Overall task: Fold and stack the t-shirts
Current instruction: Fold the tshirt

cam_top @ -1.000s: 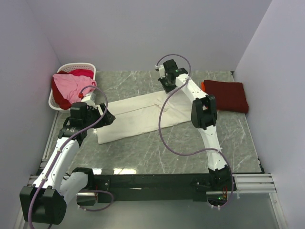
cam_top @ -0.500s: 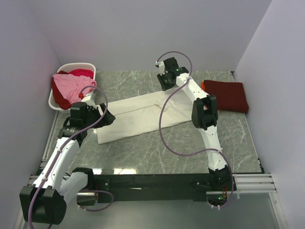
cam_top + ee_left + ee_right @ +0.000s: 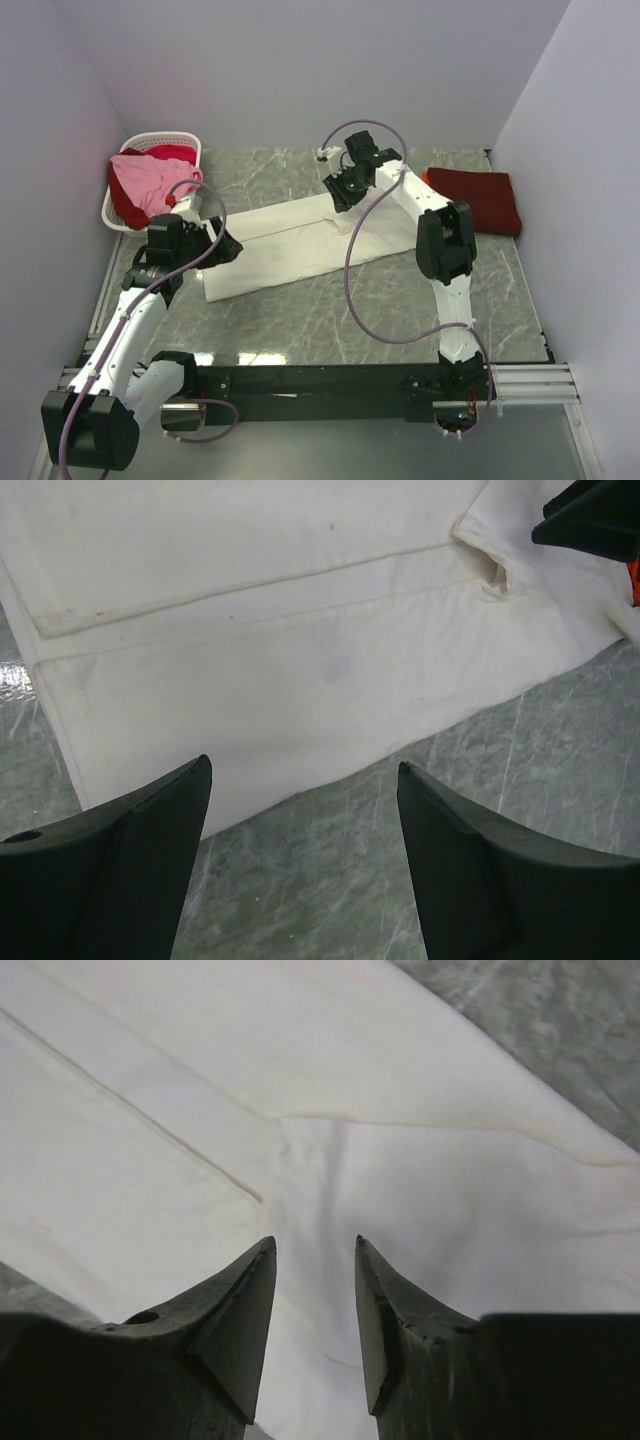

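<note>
A large cream-white t-shirt, folded lengthwise into a long strip, lies flat across the middle of the table. My left gripper is open wide and empty, well above the strip's left part. My right gripper hovers over the strip's far right part; its jaws stand a narrow gap apart with nothing between them. A folded dark red t-shirt lies at the right. A pink t-shirt and a red one are heaped in the basket.
The white slatted basket stands at the far left corner against the wall. Grey marble table runs from the white shirt to the near edge. Walls close the left, back and right sides. The right gripper's fingers show in the left wrist view.
My right gripper has moved from beyond the shirt's far edge toward the left and near side, over the cream-white shirt. The left arm and the shirts have not moved.
</note>
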You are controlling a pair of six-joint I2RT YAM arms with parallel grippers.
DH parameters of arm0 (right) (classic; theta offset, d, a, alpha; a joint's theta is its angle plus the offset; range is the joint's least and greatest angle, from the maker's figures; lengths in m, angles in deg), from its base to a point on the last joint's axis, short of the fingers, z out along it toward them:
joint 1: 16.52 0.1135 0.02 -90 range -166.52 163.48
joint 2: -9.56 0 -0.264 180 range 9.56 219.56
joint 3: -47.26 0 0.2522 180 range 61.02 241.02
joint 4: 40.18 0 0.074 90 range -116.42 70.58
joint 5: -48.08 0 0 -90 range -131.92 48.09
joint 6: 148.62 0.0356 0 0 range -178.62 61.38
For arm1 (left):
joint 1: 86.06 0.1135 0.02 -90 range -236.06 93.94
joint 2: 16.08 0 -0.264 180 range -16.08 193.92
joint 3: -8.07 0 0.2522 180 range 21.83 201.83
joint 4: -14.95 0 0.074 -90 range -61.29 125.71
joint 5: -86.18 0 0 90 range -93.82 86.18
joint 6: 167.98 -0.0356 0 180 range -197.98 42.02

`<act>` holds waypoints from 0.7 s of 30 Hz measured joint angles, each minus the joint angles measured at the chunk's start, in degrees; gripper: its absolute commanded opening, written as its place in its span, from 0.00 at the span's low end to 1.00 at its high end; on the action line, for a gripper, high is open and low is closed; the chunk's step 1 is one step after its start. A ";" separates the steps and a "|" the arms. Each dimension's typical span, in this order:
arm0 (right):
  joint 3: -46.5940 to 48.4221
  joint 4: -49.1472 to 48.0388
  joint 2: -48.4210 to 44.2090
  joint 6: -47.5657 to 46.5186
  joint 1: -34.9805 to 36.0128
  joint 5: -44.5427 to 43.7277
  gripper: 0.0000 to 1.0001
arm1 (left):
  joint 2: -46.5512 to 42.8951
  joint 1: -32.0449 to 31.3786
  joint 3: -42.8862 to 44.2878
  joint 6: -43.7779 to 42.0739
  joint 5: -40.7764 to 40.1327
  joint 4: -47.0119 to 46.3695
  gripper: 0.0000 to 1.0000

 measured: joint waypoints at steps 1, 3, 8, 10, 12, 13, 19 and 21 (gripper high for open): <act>-0.66 -0.02 -0.66 -0.31 0.68 -0.24 0.46 | 0.00 -0.02 -0.04 0.00 0.11 -0.02 0.80; -0.90 -0.26 -1.18 -0.90 2.56 -1.31 0.46 | 0.00 -0.04 -0.17 0.00 0.13 -0.02 0.80; 0.79 -0.31 -0.11 -1.03 6.45 -5.86 0.41 | 0.00 -0.09 -0.28 0.00 0.15 0.00 0.80; 2.23 -0.24 0.98 -0.85 7.32 -7.52 0.36 | 0.00 -0.11 -0.28 0.00 0.20 0.02 0.80; 3.02 -0.28 2.12 -0.48 7.56 -8.72 0.33 | 0.00 -0.11 -0.28 -0.02 0.37 -0.02 0.80; 3.21 -0.20 2.69 -0.35 7.54 -9.40 0.33 | 0.00 -0.11 -0.28 0.00 0.48 0.00 0.80; 4.90 3.13 7.08 0.90 7.41 -10.62 0.32 | 0.00 -0.11 -0.28 -0.02 0.61 0.00 0.80; 5.92 4.09 8.28 1.11 7.41 -10.27 0.33 | -0.02 -0.11 -0.28 0.00 0.66 0.00 0.80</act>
